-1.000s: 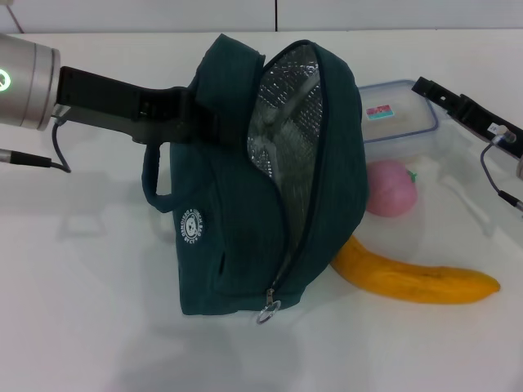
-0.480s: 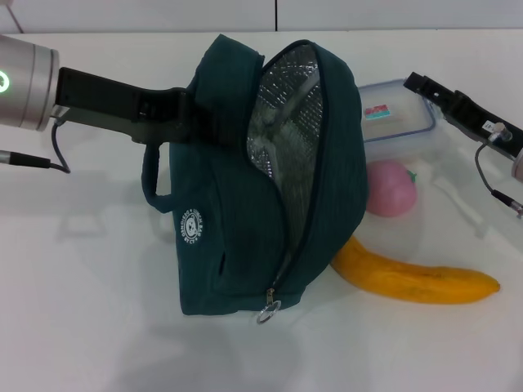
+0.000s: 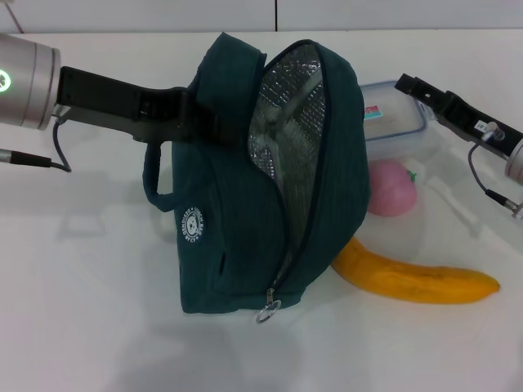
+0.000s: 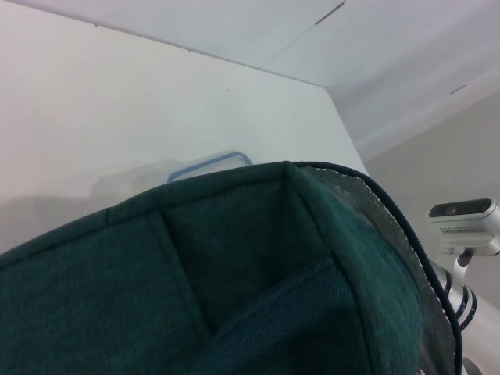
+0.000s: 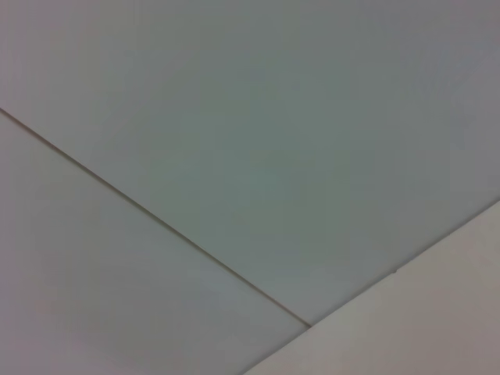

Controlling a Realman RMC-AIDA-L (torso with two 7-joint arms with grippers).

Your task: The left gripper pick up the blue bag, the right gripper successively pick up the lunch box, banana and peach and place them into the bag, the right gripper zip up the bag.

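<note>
The blue bag (image 3: 245, 220) stands on the white table, its zipper open and its silver lining (image 3: 286, 122) showing. My left gripper (image 3: 196, 121) is shut on the bag's upper left side; the bag's fabric fills the lower half of the left wrist view (image 4: 195, 289). The clear lunch box (image 3: 391, 118) with a blue rim lies behind the bag on the right. The pink peach (image 3: 392, 188) lies in front of it and the banana (image 3: 417, 278) nearer still. My right gripper (image 3: 406, 83) hovers over the lunch box's right edge. The right wrist view shows wall and a bit of the table top.
The zipper pull (image 3: 268, 309) hangs at the bag's lower front end. The bag's handle loop (image 3: 154, 175) hangs on its left. The lunch box's rim also shows in the left wrist view (image 4: 207, 166). The table's back edge (image 3: 122, 33) meets a wall.
My right gripper has moved left, farther over the lunch box and closer to the bag. The left gripper and the bag have not moved.
</note>
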